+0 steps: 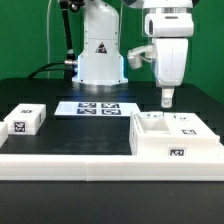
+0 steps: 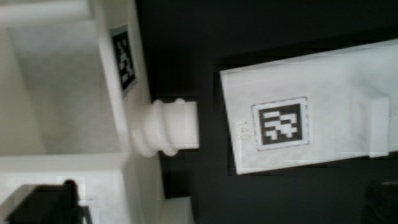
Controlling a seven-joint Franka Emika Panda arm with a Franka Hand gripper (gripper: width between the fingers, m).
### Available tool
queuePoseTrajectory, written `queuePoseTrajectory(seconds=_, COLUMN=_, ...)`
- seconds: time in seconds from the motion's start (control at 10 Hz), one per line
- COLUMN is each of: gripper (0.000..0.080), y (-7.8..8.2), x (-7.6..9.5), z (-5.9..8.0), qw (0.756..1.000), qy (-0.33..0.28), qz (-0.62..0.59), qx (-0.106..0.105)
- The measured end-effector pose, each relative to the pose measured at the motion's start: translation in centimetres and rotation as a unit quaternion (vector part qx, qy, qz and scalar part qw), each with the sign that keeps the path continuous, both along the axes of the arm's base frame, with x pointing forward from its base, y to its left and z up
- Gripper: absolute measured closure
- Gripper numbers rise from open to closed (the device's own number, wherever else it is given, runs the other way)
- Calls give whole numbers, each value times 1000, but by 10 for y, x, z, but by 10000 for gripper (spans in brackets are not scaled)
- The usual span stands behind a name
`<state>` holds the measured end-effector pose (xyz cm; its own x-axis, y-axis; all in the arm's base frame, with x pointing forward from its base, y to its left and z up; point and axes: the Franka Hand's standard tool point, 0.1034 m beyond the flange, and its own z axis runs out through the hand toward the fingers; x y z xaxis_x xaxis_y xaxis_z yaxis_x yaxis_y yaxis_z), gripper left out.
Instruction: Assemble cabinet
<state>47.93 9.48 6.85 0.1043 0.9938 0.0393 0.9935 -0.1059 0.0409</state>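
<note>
The large white cabinet box (image 1: 175, 142) lies at the front of the exterior view's right, with tags on its front and top. My gripper (image 1: 167, 100) hangs just above the box's rear corner, open and empty. In the wrist view the gripper (image 2: 205, 212) shows two dark fingers (image 2: 39, 205) at the frame's lower edges, with nothing between the jaws. The box's white wall (image 2: 71, 90) carries a tag, and a ribbed white knob (image 2: 164, 128) sticks out from it. A white tagged panel (image 2: 294, 118) lies beside the knob on the dark table. A smaller white tagged block (image 1: 25, 121) sits at the exterior view's left.
The marker board (image 1: 97, 107) lies flat in the middle in front of the robot base (image 1: 100, 55). A long white rail (image 1: 70, 162) edges the table's front. The table top (image 1: 90, 130) is black.
</note>
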Motion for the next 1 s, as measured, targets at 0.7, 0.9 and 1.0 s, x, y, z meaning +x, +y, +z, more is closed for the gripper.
queuePoseTrajectory(seconds=0.7, gripper=2, y=3, x=-29, z=-16, qw=1000, qy=7, qz=-4, qx=5)
queuePoseTrajectory(seconds=0.9, gripper=2, y=4, x=-36, z=-23, qw=1000, qy=8, qz=-3, qx=9)
queuePoseTrajectory(seconds=1.0, gripper=2, y=5, x=-37, z=-28, qw=1000, qy=9, qz=0, qx=11)
